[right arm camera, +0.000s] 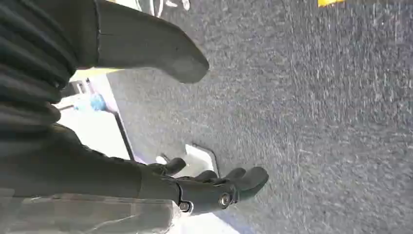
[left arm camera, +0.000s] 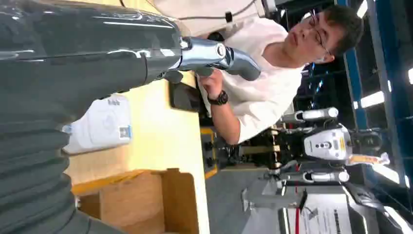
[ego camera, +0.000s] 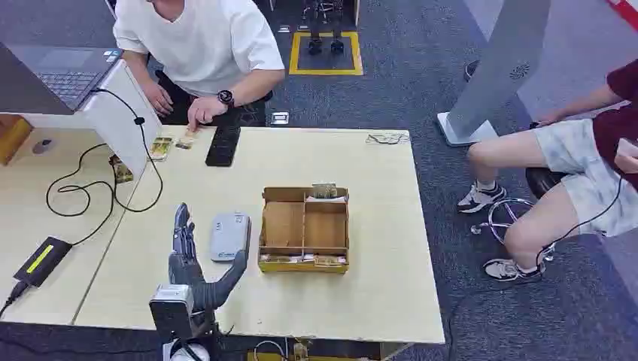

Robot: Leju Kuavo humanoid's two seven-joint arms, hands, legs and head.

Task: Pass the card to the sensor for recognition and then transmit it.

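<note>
My left hand (ego camera: 188, 259) is raised over the near-left part of the counter (ego camera: 376, 301), fingers stretched out straight and apart, thumb spread toward the grey sensor (ego camera: 229, 235), and it holds nothing. The sensor lies flat just beside my thumb, between my hand and the wooden tray (ego camera: 304, 229), which sits near the middle of the counter with its compartments facing up; small items rest along the tray's near and far walls, too small for me to tell what they are. The cards (ego camera: 160, 147) lie at the far-left corner of the counter, well apart from my hand, and a person (ego camera: 197, 45) in a white shirt seated at the far edge has fingers on another card (ego camera: 186, 140) there, next to a black keyboard-like object (ego camera: 223, 144). My right hand (right arm camera: 209, 187) hangs over grey carpet (right arm camera: 316, 97), fingers loosely extended and apart, thumb out, with nothing in it. Another seated person (ego camera: 579, 173) is off the counter's right edge.
</note>
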